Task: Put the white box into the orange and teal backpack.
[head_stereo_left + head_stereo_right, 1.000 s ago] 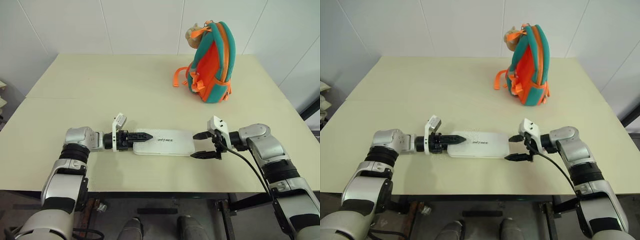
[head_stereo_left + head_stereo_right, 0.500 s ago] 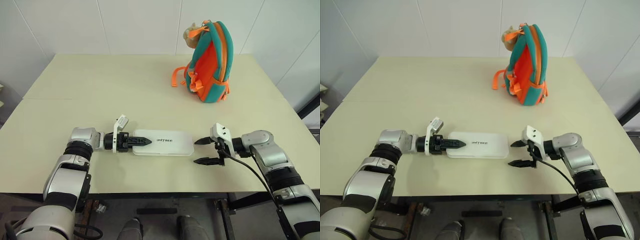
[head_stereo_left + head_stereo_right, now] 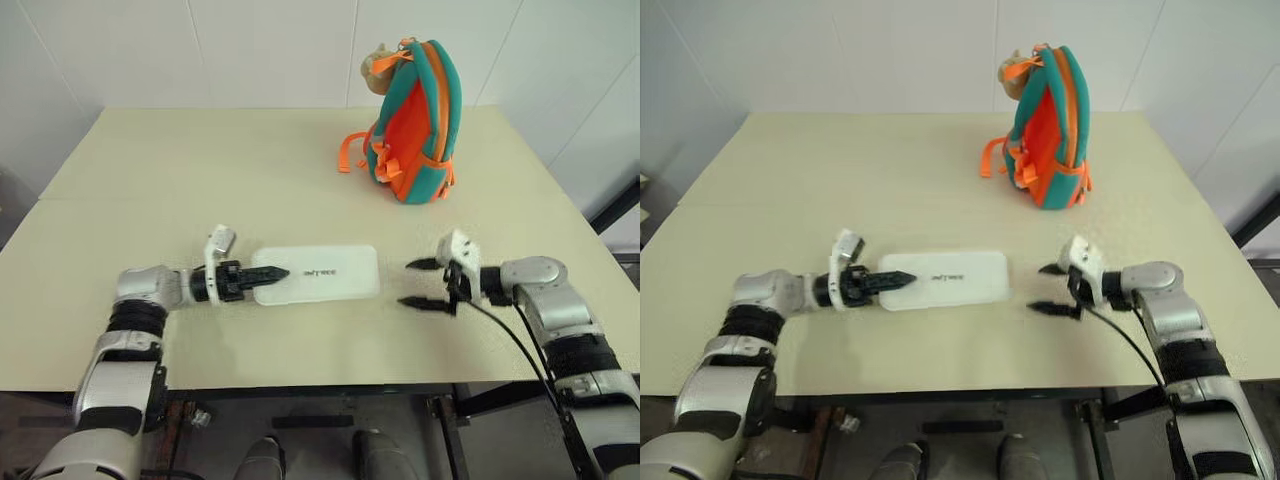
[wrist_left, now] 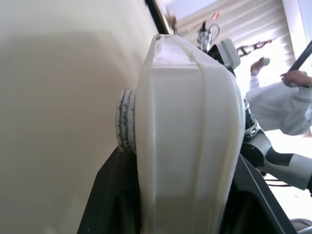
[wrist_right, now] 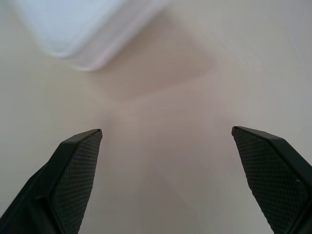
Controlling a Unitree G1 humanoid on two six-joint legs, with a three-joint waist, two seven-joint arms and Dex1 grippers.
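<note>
The white box [image 3: 322,272] lies flat and lengthwise near the table's front, dark lettering on top. My left gripper [image 3: 272,273] is shut on its left end, one finger over the lid and one under, as the left wrist view shows on the box [image 4: 190,146]. My right gripper [image 3: 417,283] stands open a short gap to the right of the box, holding nothing. A corner of the box [image 5: 83,29] casts a shadow on the table in the right wrist view. The orange and teal backpack [image 3: 420,125] stands upright at the back right, with a tan plush animal [image 3: 375,68] at its top.
The cream table [image 3: 200,180] spreads wide between the box and the backpack. Orange straps [image 3: 350,155] trail from the backpack's left side. White walls rise behind the table. A person in white [image 4: 287,105] shows far off in the left wrist view.
My left gripper has shut on the box's left end and drawn it leftward and slightly up. My right gripper, still open, has pulled away to the right of the box.
</note>
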